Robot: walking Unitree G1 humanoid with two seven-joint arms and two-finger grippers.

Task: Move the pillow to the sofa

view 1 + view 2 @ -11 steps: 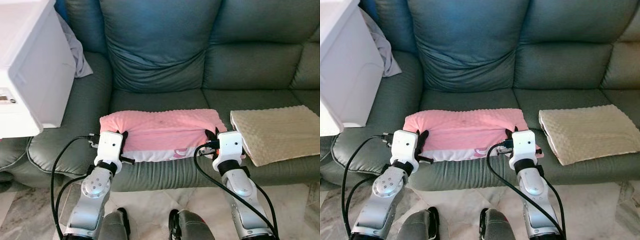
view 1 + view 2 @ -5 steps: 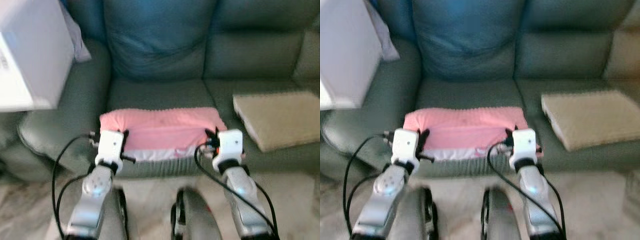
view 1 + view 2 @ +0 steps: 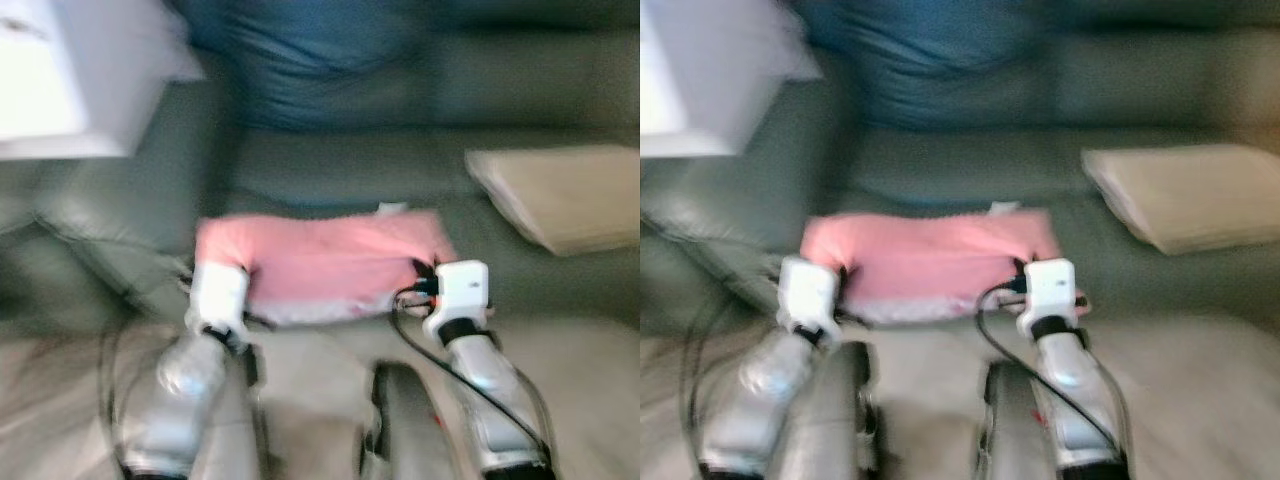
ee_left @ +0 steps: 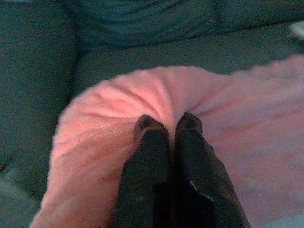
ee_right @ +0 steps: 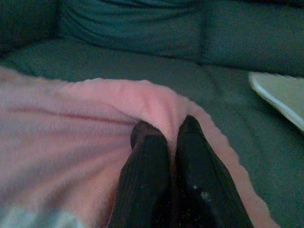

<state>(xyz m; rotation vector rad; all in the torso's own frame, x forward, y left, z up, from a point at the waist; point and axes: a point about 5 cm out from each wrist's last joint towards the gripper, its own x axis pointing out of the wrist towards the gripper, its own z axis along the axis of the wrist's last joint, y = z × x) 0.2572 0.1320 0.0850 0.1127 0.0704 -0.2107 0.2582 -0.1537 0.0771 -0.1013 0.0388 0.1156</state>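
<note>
One soft pink fleece pillow (image 3: 325, 262), flat and oblong with a pale strip along its near edge, hangs between the two arms in front of the dark green leather sofa (image 3: 330, 170). The head views are blurred, so whether the pillow touches the seat's front edge cannot be told. Its plush surface puckers into folds at both near corners where it is pinched.

The sofa has deep seat cushions and a slumped back cushion. On the seat to the right lies a flat beige textured cushion (image 3: 560, 195), well apart from the pink pillow. A white boxy object (image 3: 70, 75) stands over the sofa's left armrest. Pale stone floor (image 3: 1180, 400) shows below the sofa's front.

The left gripper (image 4: 168, 126) has its black fingers (image 4: 148, 142) pressed nearly together, clamped on a bunched fold at the pillow's left corner. The right gripper (image 5: 166, 127) is likewise closed to a narrow slit, nipping the fleece at the right corner, with the sofa seat beyond it.
</note>
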